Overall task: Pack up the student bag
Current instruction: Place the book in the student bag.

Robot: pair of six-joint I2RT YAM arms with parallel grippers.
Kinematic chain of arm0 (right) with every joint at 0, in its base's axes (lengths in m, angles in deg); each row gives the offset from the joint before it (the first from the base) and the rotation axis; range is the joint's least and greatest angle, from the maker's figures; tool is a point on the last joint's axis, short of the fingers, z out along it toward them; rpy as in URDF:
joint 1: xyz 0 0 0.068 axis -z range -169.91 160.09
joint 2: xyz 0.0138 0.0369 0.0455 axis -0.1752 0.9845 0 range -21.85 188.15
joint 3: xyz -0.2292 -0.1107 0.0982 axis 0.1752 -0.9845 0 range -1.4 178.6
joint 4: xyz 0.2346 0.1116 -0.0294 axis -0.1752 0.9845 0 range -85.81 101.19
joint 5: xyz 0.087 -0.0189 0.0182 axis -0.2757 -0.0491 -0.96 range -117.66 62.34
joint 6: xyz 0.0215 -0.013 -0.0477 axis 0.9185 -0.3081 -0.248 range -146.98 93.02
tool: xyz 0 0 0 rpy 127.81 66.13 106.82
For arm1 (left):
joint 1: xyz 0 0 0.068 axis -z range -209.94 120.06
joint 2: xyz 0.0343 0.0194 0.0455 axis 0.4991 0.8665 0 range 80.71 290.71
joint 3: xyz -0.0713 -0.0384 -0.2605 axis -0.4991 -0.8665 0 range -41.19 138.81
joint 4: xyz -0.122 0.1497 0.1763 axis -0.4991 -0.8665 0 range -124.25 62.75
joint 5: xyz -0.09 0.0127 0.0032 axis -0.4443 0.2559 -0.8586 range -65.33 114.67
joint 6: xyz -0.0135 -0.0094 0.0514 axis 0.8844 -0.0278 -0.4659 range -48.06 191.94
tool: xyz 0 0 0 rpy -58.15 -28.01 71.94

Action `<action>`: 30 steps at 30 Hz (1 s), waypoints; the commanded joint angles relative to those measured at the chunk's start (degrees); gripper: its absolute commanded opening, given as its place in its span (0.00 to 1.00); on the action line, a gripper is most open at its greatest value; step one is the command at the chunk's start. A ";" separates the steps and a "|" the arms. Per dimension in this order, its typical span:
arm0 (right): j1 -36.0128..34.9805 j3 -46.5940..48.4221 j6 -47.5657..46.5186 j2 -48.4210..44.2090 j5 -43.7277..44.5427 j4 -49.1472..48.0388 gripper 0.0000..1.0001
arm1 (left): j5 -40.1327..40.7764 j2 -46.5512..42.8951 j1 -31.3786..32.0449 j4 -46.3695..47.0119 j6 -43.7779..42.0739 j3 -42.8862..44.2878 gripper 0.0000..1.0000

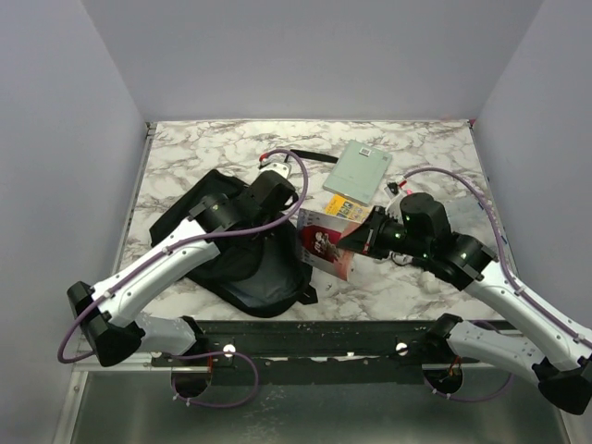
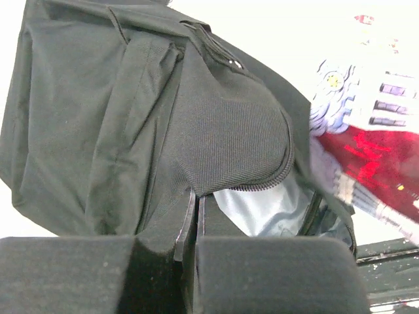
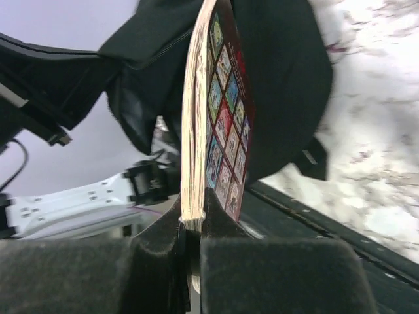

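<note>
The student bag lies as a black fabric heap at the table's near left. My left gripper is shut on the edge of its opening. In the left wrist view the closed fingertips pinch black fabric beside the zipper, and pale lining shows inside the bag. My right gripper is shut on a red picture-cover book and holds it at the bag's mouth. In the right wrist view the book stands on edge in the gripper, its far end against the bag. The red cover also shows at the right of the left wrist view.
A grey-green book and a yellow book lie behind the red one. A thin black strap rests near the back. A dark rail runs along the table's near edge. Grey walls close in three sides.
</note>
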State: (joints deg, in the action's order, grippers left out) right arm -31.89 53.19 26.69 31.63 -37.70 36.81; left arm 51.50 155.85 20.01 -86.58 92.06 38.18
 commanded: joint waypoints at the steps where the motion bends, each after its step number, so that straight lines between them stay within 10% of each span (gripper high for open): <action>1: -0.05 -7.34 15.35 -2.76 -10.69 -16.99 0.01 | 3.40 -4.27 -0.28 3.36 0.74 0.80 0.00; 16: -2.02 -25.13 35.33 11.70 -14.67 -57.42 0.01 | -6.22 -4.54 -1.17 6.21 -0.91 1.51 0.00; 30: -14.04 -15.58 34.15 42.60 21.73 -75.32 0.01 | -8.81 -3.76 -1.31 5.72 -1.48 1.53 0.00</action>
State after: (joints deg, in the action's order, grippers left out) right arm -45.35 33.30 61.95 67.60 -27.43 -30.01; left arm 44.22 153.20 18.81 -83.50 91.29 38.20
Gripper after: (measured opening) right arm 0.041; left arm 0.011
